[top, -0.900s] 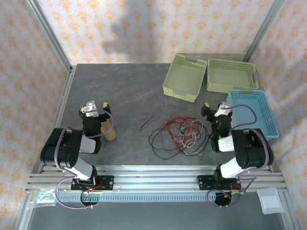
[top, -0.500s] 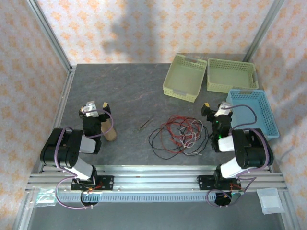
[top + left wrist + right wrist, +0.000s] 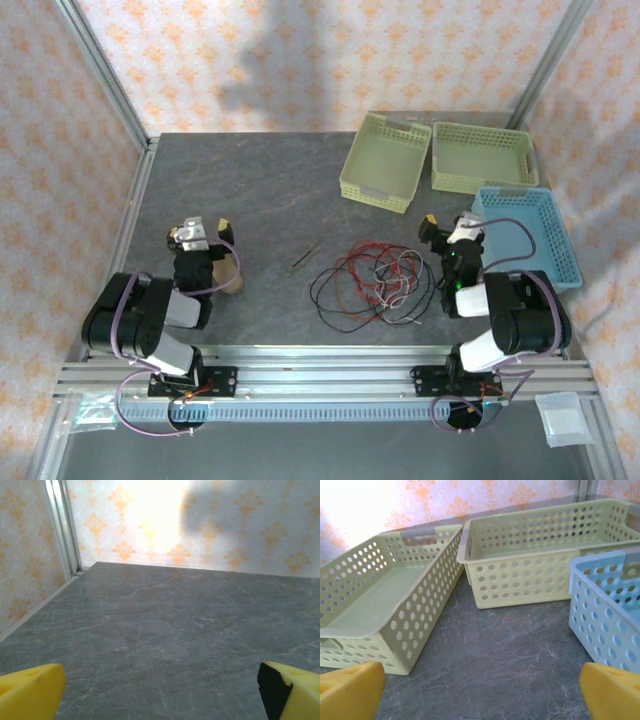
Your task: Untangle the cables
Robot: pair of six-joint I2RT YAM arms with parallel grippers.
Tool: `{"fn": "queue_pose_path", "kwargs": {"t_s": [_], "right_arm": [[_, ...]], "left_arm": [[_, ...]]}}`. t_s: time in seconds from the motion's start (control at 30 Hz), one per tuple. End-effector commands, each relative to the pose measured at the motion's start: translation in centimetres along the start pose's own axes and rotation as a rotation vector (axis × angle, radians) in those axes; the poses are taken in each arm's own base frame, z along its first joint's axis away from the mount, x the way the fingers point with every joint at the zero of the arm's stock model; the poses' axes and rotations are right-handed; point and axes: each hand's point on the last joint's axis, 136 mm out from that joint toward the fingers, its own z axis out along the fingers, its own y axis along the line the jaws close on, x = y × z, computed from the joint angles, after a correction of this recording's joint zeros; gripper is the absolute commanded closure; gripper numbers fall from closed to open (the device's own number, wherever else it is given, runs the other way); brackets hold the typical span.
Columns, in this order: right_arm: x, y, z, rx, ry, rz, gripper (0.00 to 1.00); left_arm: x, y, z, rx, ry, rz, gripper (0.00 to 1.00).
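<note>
While the tabletop (image 3: 260, 190) has room, the cables (image 3: 372, 282) lie in one red, black and whitish heap near the right pincer (image 3: 452, 225), well apart from the left pincer (image 3: 198, 230), both spread wide and empty. Grabbing several strands together could just tighten the knot, I reckon. Overhead shows the loops' layout; the right wrist camera instead gets a green basket (image 3: 520, 575) close up, holes and all.

Cables (image 3: 372, 283) are piled on table (image 3: 250, 190), ctr-right, nr front edge. Short stick (image 3: 306, 260) is laid just left of pile, apart from it. Right gripper (image 3: 447, 228) is positioned just right of pile; left gripper (image 3: 200, 232) well apart, at table's left side. 3 baskets at rear right: left basket (image 3: 385, 160) & middle basket (image 3: 480, 155) are set side by side; near basket (image 3: 525, 235) is set in front of middle one, beside right gripper.
</note>
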Motion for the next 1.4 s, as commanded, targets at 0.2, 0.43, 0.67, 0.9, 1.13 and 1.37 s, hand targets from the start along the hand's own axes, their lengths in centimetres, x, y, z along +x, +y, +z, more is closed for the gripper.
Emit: {"fn": "queue_pose_path", "kwargs": {"t_s": [0.2,0.43,0.67,0.9,1.13,1.37], "right_arm": [[-5.0,1.3,-2.6,-0.062,-0.071,0.053,0.00],[-7.6,2.0,-2.1,-0.052,0.030,0.199,0.00],[-9.9,3.5,-1.7,-0.107,0.062,0.315,0.00],[-10.8,2.5,0.8,0.042,0.177,0.450,0.00],[-7.7,1.4,3.9,0.192,0.409,0.357,0.00],[-5.1,5.2,7.4,0.056,0.648,0.299,0.01]], "left_arm": [[-5.6,-0.9,-1.1,-0.056,-0.059,-0.004,0.01],[-6.9,1.8,-0.4,-0.265,0.052,-0.176,0.00],[-8.4,1.9,1.1,-0.364,0.165,-0.317,0.00],[-9.4,-1.1,3.4,-0.266,0.269,-0.390,0.01],[-9.7,-4.7,5.0,-0.136,0.357,-0.394,0.01],[-9.5,-11.1,5.0,0.000,0.418,-0.316,0.01]]}}
